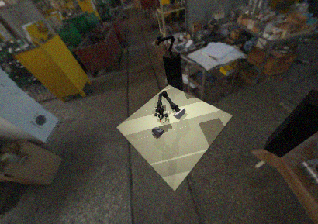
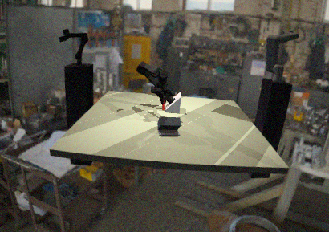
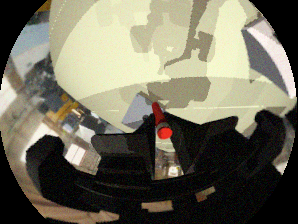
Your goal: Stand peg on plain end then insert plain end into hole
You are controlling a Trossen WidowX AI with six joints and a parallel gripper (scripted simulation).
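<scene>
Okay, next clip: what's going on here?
A single robot arm has its claw shut on a red peg, which hangs roughly upright over the table, next to the light sloped panel. In the wrist view the peg sticks out from between the fingers. Whether its lower tip touches the table cannot be told. A dark block sits nearer the front.

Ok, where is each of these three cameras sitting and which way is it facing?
Top: high and far off, looking down at the table; the whole arm shows.
Exterior: across the table at about its height, facing the arm and white panel.
Wrist: behind the tool, looking along the red peg it holds.
All three show the peg.
</scene>
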